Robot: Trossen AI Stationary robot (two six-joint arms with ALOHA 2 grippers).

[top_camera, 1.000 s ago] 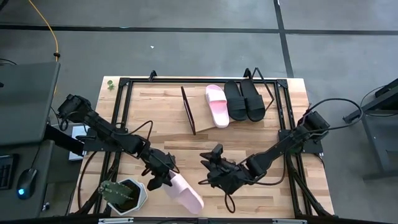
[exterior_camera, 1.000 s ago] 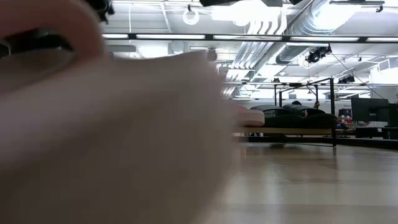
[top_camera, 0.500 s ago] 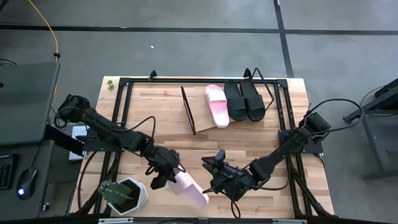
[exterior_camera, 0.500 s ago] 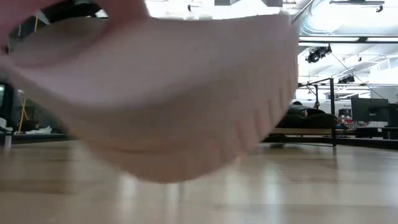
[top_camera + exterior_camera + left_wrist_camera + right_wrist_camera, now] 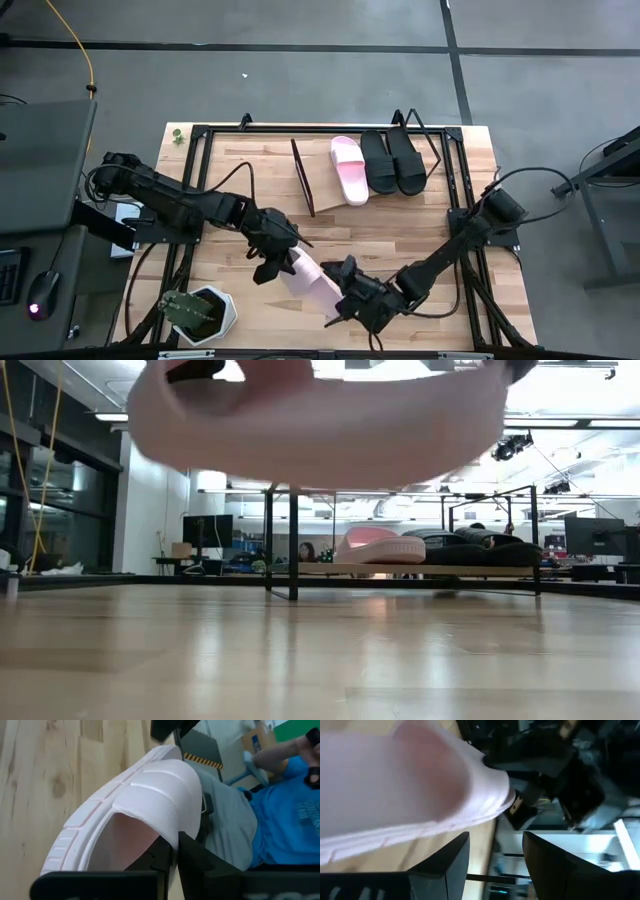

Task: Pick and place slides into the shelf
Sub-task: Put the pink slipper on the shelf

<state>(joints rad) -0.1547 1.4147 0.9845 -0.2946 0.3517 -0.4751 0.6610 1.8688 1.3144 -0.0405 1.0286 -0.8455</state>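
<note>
Pink slide (image 5: 308, 277) aloft between both arms, planter (image 5: 200, 311) nearby

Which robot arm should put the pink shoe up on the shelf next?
Probably the right, after taking it from the left. The left gripper is shut on the lifted pink slide. The right gripper is at its other end, fingers open, and sits slightly closer to the shelf, where one pink and two black slides lie.

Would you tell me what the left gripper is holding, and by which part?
The left gripper holds a pink slide by its strap, lifted off the table.
</note>
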